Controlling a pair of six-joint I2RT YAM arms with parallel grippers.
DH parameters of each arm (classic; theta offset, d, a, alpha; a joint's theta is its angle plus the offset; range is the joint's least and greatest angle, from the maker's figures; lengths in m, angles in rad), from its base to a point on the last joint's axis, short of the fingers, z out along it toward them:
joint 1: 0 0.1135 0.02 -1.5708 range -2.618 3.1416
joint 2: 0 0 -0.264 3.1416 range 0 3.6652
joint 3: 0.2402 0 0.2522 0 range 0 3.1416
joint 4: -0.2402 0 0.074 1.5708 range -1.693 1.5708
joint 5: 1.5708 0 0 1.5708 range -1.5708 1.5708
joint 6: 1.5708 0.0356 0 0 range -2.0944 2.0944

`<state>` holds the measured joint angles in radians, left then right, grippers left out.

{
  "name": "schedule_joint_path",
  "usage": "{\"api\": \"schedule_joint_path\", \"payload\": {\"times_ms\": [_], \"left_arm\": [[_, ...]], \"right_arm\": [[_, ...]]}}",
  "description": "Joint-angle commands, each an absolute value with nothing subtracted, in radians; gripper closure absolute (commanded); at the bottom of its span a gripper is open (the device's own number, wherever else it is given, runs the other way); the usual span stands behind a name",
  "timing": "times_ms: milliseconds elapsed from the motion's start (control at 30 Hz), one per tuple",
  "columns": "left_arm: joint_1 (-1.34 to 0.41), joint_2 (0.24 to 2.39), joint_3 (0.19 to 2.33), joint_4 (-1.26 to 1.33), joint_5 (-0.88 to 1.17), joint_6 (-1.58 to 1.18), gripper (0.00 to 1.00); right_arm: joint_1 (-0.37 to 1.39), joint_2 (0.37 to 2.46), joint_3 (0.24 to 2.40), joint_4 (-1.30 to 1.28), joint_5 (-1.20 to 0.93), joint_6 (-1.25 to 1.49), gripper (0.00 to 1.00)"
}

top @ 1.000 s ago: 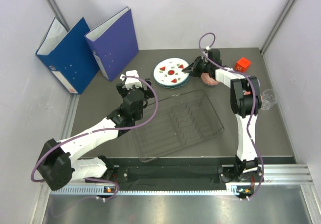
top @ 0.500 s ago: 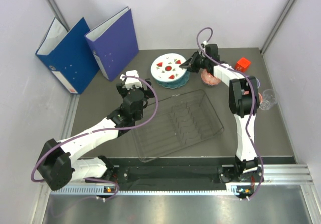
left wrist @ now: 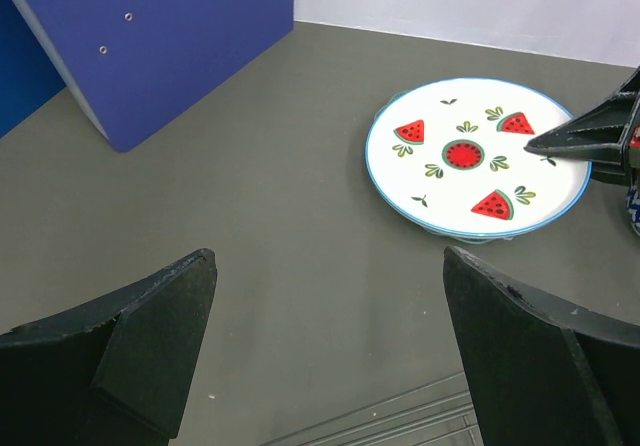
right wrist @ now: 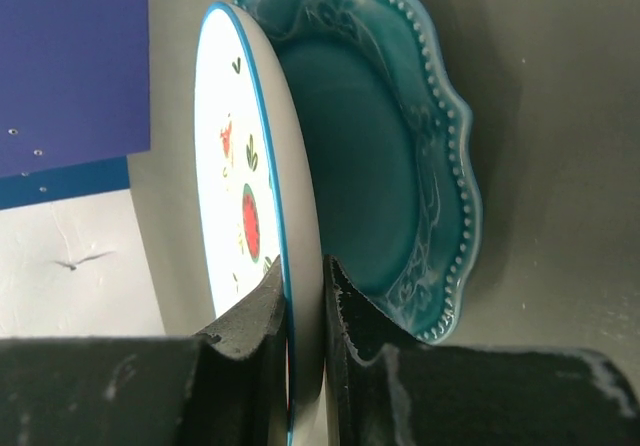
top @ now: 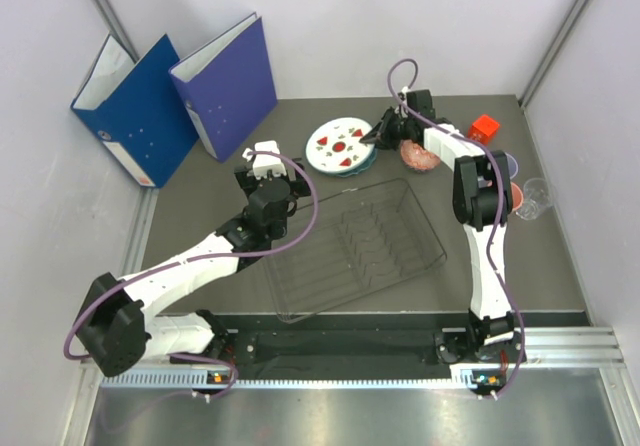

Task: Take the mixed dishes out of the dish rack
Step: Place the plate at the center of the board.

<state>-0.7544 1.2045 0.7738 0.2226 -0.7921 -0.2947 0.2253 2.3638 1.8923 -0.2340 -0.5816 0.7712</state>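
Observation:
The dark wire dish rack [top: 352,249] sits mid-table with nothing in it. My right gripper [top: 377,135] is shut on the rim of the white plate with red-green marks [top: 340,146], holding it low over the teal plate [right wrist: 390,156]; its fingers [right wrist: 345,311] pinch the rim [right wrist: 300,296]. The white plate also shows in the left wrist view [left wrist: 475,156]. The small red-patterned bowl [top: 419,158] lies just right of the plates. The clear glass [top: 536,197] and a salmon-pink cup [top: 517,195] stand at the right edge. My left gripper [top: 266,162] is open and empty, left of the rack.
Two blue binders [top: 180,96] stand at the back left. A small red block [top: 485,128] sits at the back right. The rack's back edge wires show in the left wrist view [left wrist: 400,421].
The white plate rose and tilted half a second ago, then came down flatter over the teal plate. The right gripper shifted slightly toward the back. The left arm barely moved.

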Motion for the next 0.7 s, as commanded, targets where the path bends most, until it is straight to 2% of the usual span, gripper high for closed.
{"api": "schedule_joint_path", "payload": {"times_ms": [0,33,67,167,233,367,667], "left_arm": [[-0.761,1.206,0.787,0.238,-0.782,-0.313,0.01],[-0.761,1.207,0.79,0.236,-0.782,-0.311,0.01],[-0.761,1.207,0.788,0.236,-0.782,-0.313,0.01],[-0.762,1.207,0.788,0.236,-0.782,-0.314,0.01],[-0.762,1.206,0.79,0.235,-0.781,-0.316,0.01],[-0.764,1.204,0.79,0.235,-0.781,-0.318,0.01],[-0.769,1.215,0.792,0.236,-0.784,-0.313,0.01]], "right_arm": [[0.226,2.336,1.954,-0.252,-0.589,0.732,0.83],[0.224,2.335,1.953,-0.258,-0.583,0.723,0.76],[0.224,2.327,1.956,-0.276,-0.575,0.716,0.63],[0.224,2.313,1.959,-0.299,-0.54,0.692,0.5],[0.219,2.312,1.968,-0.317,-0.531,0.681,0.46],[0.219,2.31,1.991,-0.359,-0.486,0.654,0.41],[0.235,2.33,2.094,-0.472,-0.365,0.568,0.38]]}}
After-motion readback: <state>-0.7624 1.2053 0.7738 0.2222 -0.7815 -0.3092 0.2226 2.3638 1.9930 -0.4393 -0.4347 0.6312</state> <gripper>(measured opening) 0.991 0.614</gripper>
